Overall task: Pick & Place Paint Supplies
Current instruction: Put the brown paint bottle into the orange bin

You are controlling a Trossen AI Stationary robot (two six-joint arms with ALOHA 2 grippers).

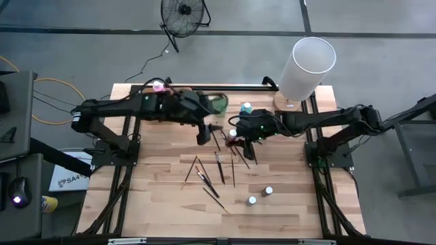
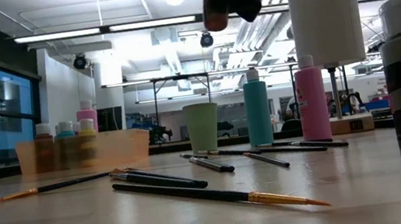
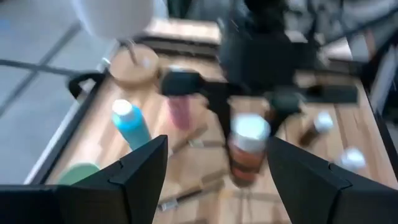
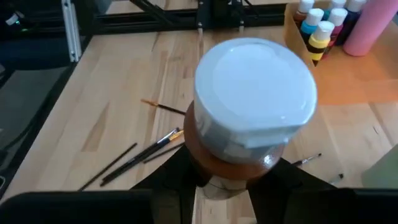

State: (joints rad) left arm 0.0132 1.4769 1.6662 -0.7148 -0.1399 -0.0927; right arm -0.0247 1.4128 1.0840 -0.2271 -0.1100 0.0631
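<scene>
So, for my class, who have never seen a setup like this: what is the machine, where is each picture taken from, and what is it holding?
It is a robot with two dark arms at a wooden table. One picture looks straight down, one looks level across the tabletop, and two come from cameras on the wrists. The right hand holds a small brown paint bottle with a pale cap, lifted above the table. The left hand is open and empty, facing that bottle. Thin brushes lie scattered on the wood, with two small bottles near the front. Farther back stand a green cup, a blue bottle and a pink bottle, plus an orange tray of bottles.
</scene>
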